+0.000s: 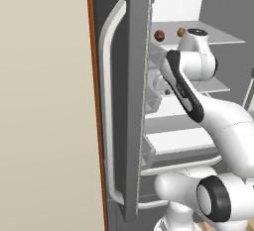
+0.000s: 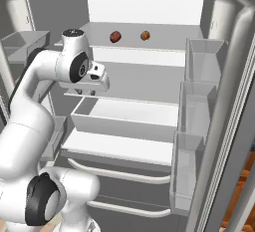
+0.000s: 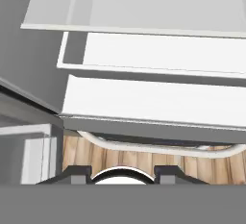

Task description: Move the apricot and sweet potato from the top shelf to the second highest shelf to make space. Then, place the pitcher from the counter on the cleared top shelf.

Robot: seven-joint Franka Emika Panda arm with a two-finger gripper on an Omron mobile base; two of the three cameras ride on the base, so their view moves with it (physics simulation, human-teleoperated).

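White arm segments fill the foreground; the gripper [image 2: 102, 81] hangs before the second highest shelf [image 2: 149, 76], its jaw state unclear. Sweet potato [image 2: 115, 37] and apricot [image 2: 145, 35] sit apart mid top shelf [image 2: 169, 42].

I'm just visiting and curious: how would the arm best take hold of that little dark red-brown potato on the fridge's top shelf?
Probably across its middle. The sweet potato is a small roundish lump lying free on the top shelf, apart from the apricot. Coming in from the open front looks easiest, with one finger on either side.
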